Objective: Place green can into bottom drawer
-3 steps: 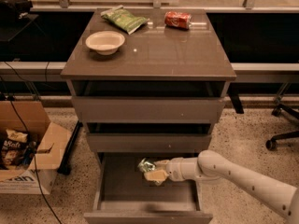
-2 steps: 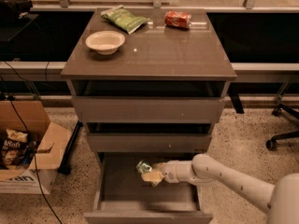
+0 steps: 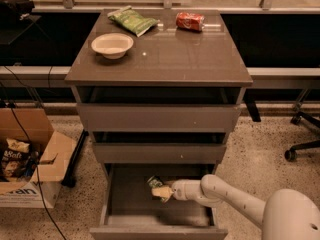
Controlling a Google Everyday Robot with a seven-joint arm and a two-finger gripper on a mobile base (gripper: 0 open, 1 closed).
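The bottom drawer (image 3: pixel 120 204) stands pulled open at the foot of the cabinet, showing its grey inside. My white arm reaches in from the lower right. My gripper (image 3: pixel 161 190) is inside the drawer, low over its floor near the back. The green can (image 3: pixel 154 182) is at the fingertips, tilted, with only its top end showing behind the pale fingers (image 3: pixel 162 192). I cannot tell whether the can rests on the drawer floor.
On the cabinet top (image 3: pixel 200 59) lie a white bowl (image 3: pixel 112 45), a green snack bag (image 3: pixel 132 20) and a red can (image 3: pixel 190 21) on its side. An open cardboard box (image 3: pixel 25 159) stands on the floor at left. A chair base (image 3: pixel 302 149) is at right.
My gripper with the green can has moved lower into the bottom drawer.
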